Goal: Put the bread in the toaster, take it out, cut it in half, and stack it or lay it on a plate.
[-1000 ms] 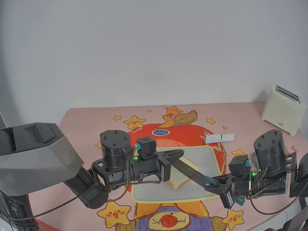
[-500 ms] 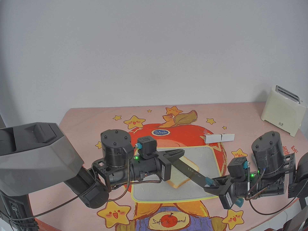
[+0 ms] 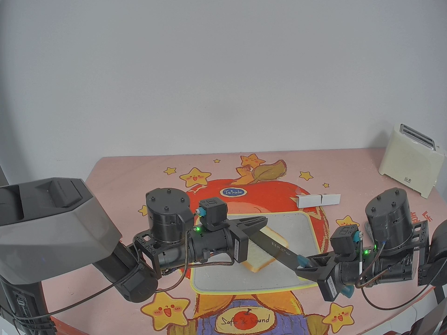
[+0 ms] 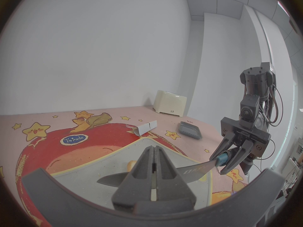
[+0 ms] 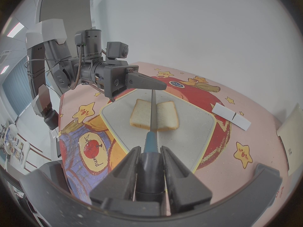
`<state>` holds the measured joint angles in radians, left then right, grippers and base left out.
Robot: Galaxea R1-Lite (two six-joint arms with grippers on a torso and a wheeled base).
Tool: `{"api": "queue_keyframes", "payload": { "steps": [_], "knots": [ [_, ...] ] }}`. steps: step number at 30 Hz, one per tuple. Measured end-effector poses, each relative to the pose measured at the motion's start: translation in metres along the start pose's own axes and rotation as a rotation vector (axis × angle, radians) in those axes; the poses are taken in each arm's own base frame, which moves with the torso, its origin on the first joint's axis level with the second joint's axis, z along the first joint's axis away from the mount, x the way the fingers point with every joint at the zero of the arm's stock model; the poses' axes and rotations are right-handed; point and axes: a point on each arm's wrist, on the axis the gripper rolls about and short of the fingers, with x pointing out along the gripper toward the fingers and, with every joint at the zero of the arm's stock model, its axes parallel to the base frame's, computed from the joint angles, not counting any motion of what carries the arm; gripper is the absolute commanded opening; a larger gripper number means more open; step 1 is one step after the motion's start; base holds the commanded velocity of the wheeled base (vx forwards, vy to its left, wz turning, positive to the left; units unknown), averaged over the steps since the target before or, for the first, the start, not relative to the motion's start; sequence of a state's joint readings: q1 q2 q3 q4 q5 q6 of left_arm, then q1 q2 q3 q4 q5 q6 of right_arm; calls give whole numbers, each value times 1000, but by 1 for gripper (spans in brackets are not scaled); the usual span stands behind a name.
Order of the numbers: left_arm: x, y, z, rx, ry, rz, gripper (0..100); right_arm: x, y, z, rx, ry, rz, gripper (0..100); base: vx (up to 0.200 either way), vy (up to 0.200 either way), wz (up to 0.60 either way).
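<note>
While the right hand (image 3: 303, 264) is clamped tight on the knife's (image 3: 274, 246) teal handle, the blade sits edge-down across the middle of the bread (image 3: 255, 262).
The slice lies flat on the grey cutting board (image 3: 298, 226), straight out ahead of the right hand, with half showing on either side of the blade. Whether it's cut through, can't tell. The left hand (image 3: 263, 219) faces in from the opposite side, fingers pressed together, tips just above the bread's far edge by the knife's point. Well beyond the right hand, at the bench's (image 3: 139, 182) far corner, stands the cream toaster (image 3: 412, 166). A folded white card (image 3: 319, 200) lies between toaster and board.
</note>
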<state>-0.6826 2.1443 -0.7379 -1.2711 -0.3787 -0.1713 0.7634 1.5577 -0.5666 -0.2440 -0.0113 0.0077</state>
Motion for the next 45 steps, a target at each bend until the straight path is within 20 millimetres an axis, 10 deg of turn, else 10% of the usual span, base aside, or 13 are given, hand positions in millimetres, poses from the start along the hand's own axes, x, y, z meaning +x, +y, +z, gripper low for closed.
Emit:
{"api": "queue_keyframes", "payload": {
  "steps": [45],
  "knots": [
    [0, 5, -2, -2, -2, 9, 0, 7, -1, -1, 54, 34, 25, 0, 0, 0, 0]
  ]
}}
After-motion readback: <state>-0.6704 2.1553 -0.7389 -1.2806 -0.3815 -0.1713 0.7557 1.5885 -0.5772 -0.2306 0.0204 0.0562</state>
